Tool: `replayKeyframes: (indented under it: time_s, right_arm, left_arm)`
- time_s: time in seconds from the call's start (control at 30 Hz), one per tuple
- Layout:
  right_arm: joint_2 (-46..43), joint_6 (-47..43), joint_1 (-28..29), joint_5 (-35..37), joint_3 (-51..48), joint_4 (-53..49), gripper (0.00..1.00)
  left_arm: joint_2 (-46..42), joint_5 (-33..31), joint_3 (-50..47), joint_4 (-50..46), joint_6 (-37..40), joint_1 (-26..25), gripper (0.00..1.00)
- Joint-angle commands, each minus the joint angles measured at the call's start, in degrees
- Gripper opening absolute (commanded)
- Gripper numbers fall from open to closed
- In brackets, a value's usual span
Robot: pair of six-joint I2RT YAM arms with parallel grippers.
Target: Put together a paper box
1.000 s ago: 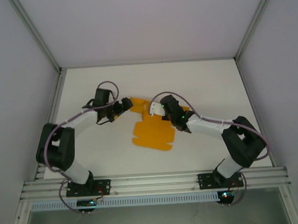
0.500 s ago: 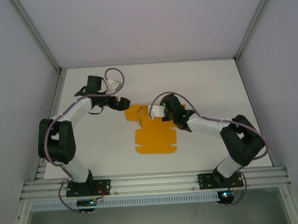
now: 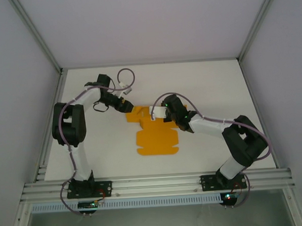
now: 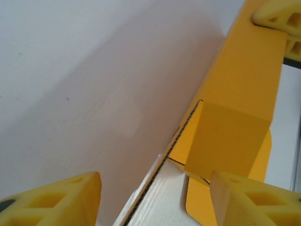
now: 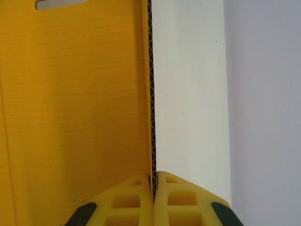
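Observation:
The paper box (image 3: pixel 157 140) is a bright orange die-cut sheet lying mid-table, its far part folded up. My right gripper (image 3: pixel 153 113) is at the far edge, shut on a raised panel. In the right wrist view the fingers (image 5: pixel 153 181) pinch the card's corrugated edge, with the orange face (image 5: pixel 75 94) to the left and the white table top to the right. My left gripper (image 3: pixel 126 106) sits at the sheet's far left corner. In the left wrist view its jaws (image 4: pixel 155 188) stand apart astride an upright card edge, with an orange flap (image 4: pixel 244 94) beyond, and neither finger touches the card.
The white table (image 3: pixel 215 84) is walled by pale panels on the left, back and right. An aluminium rail (image 3: pixel 154 183) runs along the near edge at the arm bases. A cable loop (image 3: pixel 125 76) arcs above the left wrist.
The left arm swung out to the back left and came back to the sheet's far left corner, its jaws narrowing. The sheet straightened slightly. The right gripper kept its hold.

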Motion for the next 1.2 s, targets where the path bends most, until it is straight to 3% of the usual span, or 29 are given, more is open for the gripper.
replayKeyframes:
  time_s: [0.0,0.2,0.33,0.47,0.57,0.6,0.7,0.8,0.97,1.17]
  right_arm:
    - [1.5,-0.5,0.2,-0.4,1.8,0.9,0.0]
    - [1.5,0.0,0.2,0.1,1.9,1.8,0.0]
    - [1.3,0.2,0.3,0.6,1.6,2.2,0.0]
    - [1.2,0.2,0.7,1.9,0.9,4.0,0.0]
    - [1.1,0.4,1.0,2.5,0.6,4.6,0.0]
    - [1.0,0.5,1.1,2.7,0.4,5.0,0.0]
    - [1.0,0.6,1.5,4.8,0.0,7.0,0.0]
    - [1.5,1.5,1.9,9.1,0.2,9.3,0.0]
    - [3.1,2.8,3.5,16.0,-0.2,16.1,0.0]
    - [5.6,2.7,5.6,18.7,0.0,22.5,0.0]
  left_arm:
    - [1.7,3.8,2.4,-4.0,3.4,-1.0,0.57]
    - [2.0,2.0,1.4,-3.3,2.6,-1.4,0.38]
    - [2.2,1.4,0.9,-1.6,0.7,-1.6,0.34]
    - [2.4,1.3,0.9,0.4,-1.0,-2.1,0.23]
    - [2.4,-1.6,0.8,2.7,-4.0,-2.9,0.11]
    - [2.4,-3.1,0.8,3.7,-5.3,-3.2,0.03]
    - [1.5,-8.4,0.2,6.5,-10.9,-4.2,0.0]
    - [-0.7,-18.4,-0.8,9.6,-20.0,-5.7,0.0]
    - [-3.0,-44.2,1.7,8.1,-41.3,-10.5,0.0]
    - [-5.5,-57.8,2.1,7.7,-50.6,-16.5,0.04]
